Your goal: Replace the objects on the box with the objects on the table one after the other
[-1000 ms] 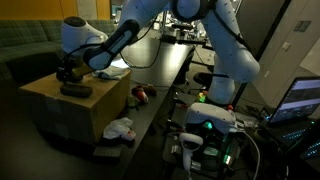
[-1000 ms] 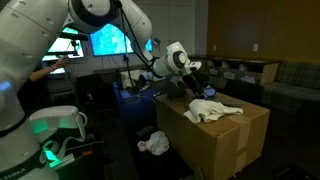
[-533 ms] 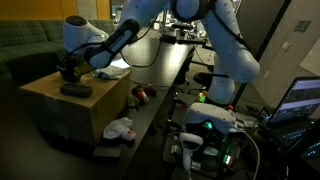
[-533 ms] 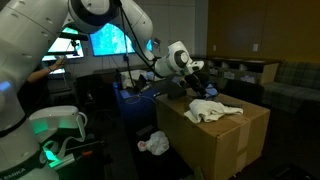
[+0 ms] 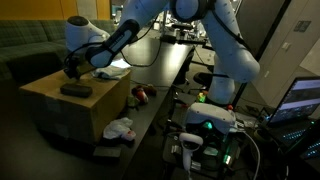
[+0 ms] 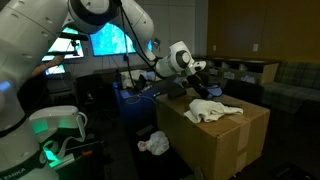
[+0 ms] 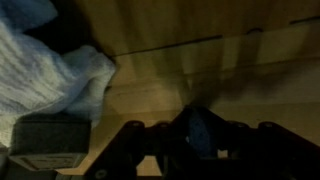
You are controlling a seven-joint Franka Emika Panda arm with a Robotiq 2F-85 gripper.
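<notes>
Dim room, low lighting. Grey-green upholstered sofa (image 5: 25, 45) against the back. Glowing cyan monitor screen (image 6: 110, 40) on a far desk. Pale grey wall (image 6: 240, 30). Dark cushioned couch (image 6: 295, 80) to the side. Dark floor (image 6: 125, 165).

This is a dim robotics lab set up in an office-like lounge. A large white robot arm (image 5: 225, 40) fills twelve o'clock in both exterior views, and its base unit (image 5: 205, 125) glows green at five o'clock. Lit monitors (image 6: 110, 40) shine at eleven o'clock, and an open laptop (image 5: 300, 100) glows at three o'clock. A long black table (image 5: 160, 85) runs through the middle. An upholstered sofa (image 5: 25, 50) stands at nine o'clock.
</notes>
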